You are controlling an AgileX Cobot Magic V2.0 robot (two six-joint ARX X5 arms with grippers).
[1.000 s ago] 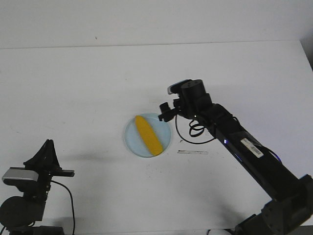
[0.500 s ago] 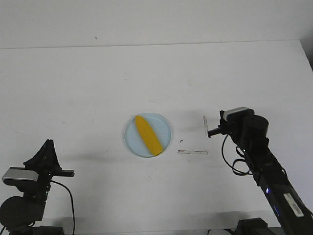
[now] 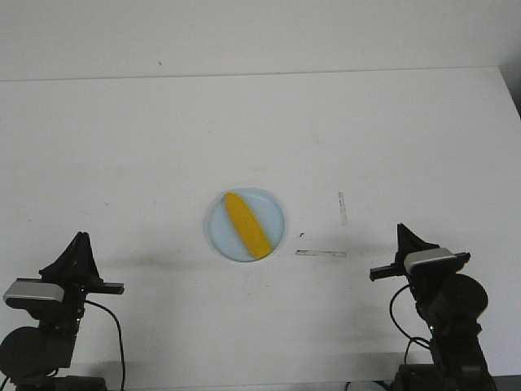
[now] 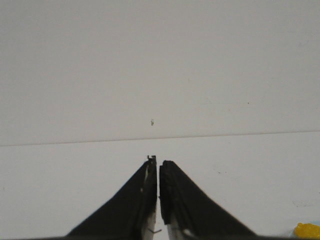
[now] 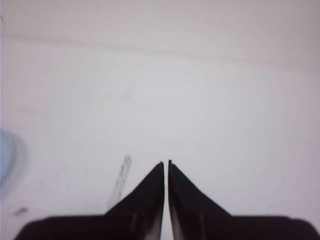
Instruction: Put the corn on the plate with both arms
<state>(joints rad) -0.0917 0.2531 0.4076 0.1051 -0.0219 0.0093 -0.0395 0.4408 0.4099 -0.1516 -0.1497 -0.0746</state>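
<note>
Standing at the robot's end of the table, the nearest things are the two arms folded up at the near edge. The left gripper (image 3: 79, 244) sits low in the near-left corner, its base and cable cut off by the frame edge. Through its wrist camera the two black fingers (image 4: 145, 200) are pressed together with barely a sliver between them, so it's closed with nothing in it. In the corner of that same view there's a tiny bit of yellow, presumably the corn, but it's too cropped to say much.

The right gripper (image 3: 407, 238) is still moving into the near-right corner, also partly cut off below. Its wrist view is pretty blurry, but the fingers (image 5: 150, 200) meet at the tips, so closed and empty too. A pale blue smear at the edge of that view looks like the plate rim, hard to be sure.

A bit further out, on the white table (image 3: 122, 147), there are two thin pale strips: one (image 3: 321, 253) lying crosswise just beyond the right arm, another (image 3: 342, 208) running away from the robot. Can't tell what they are, maybe tape.

Around the middle is the plate (image 3: 273, 210), with the corn (image 3: 247, 226) lying diagonally on it, fully inside the rim. Both arms are well apart from it.

Beyond that it's bare tabletop up to the far edge, then a plain wall (image 3: 260, 32) with one small dark speck.
</note>
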